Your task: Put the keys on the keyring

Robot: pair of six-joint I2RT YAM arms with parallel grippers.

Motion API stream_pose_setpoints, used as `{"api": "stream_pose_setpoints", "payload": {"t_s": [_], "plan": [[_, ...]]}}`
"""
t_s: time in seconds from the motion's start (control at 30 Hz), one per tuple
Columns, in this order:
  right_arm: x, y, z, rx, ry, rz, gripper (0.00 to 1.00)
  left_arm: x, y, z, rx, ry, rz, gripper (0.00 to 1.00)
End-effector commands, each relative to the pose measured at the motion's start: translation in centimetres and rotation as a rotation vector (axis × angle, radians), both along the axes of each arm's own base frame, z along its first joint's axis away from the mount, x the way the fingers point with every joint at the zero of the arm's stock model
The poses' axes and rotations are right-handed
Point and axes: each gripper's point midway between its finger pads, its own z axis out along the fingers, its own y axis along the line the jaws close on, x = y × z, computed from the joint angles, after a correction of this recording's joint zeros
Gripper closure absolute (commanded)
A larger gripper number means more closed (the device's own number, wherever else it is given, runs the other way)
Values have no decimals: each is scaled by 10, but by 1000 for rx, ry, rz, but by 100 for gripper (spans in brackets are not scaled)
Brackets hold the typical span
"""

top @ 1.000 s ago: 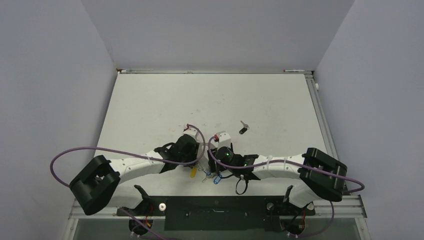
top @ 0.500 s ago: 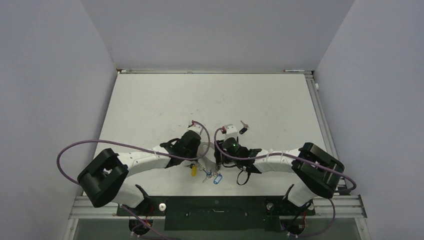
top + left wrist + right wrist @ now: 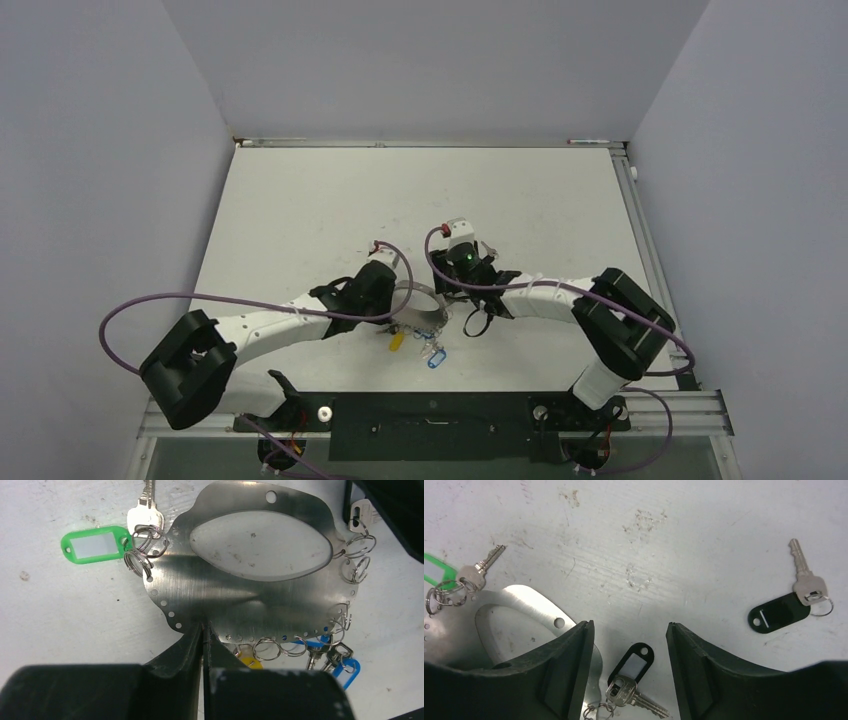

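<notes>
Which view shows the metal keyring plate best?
The left wrist view: the keyring fills it, with its oval cutout, edge holes and rings, the left tool shut on its near edge. The right wrist view catches one end; the top view shows a small grey shape between the arms.

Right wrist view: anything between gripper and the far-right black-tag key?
Only bare table between the right gripper and the far-right key, per right wrist view. A second black-tag key lies between its open fingers.

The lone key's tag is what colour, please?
The tag is black, clearest in the right wrist view.
</notes>
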Motion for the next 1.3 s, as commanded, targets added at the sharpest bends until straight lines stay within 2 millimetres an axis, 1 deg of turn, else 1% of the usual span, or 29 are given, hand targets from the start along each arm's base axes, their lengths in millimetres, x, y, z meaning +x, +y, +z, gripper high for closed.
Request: {"api": "stream_pose_setpoints", "payload": {"t_s": [0.0, 0.07, 0.2, 0.27, 0.33, 0.37, 0.43, 0.53, 0.63, 0.7, 0.8, 0.9, 1.03, 1.17, 1.27], "plan": [[11, 13, 45, 33, -116, 74, 45, 4, -21, 25, -143, 16, 43, 100], [1, 15, 57, 58, -140, 116, 46, 3, -25, 28, -188, 40, 66, 100], [-24, 16, 72, 81, -215, 175, 47, 2, -43, 38, -322, 97, 84, 100], [-42, 20, 80, 90, -282, 209, 47, 1, -48, 42, -351, 120, 99, 100], [-56, 20, 88, 89, -367, 226, 46, 0, -52, 46, -383, 143, 116, 100], [-64, 16, 83, 76, -400, 247, 46, 1, -54, 48, -403, 149, 127, 100], [-74, 15, 81, 92, -444, 280, 44, -3, -61, 56, -463, 184, 126, 100], [-92, 22, 75, 97, -495, 379, 44, -5, -67, 66, -529, 206, 124, 100], [-103, 26, 75, 41, -569, 432, 44, -7, -68, 71, -562, 219, 130, 100], [-114, 32, 73, 5, -614, 490, 44, -7, -70, 74, -584, 231, 135, 100], [-133, 47, 73, -30, -673, 594, 45, -11, -74, 77, -639, 266, 134, 100], [-146, 55, 77, -37, -741, 651, 47, -14, -78, 80, -679, 293, 138, 100], [-152, 55, 78, -74, -828, 670, 50, -16, -79, 84, -706, 307, 145, 100], [-148, 53, 78, -106, -875, 646, 55, -19, -78, 87, -720, 317, 146, 100], [-145, 54, 75, -137, -897, 644, 58, -21, -77, 86, -727, 330, 149, 100]]}}
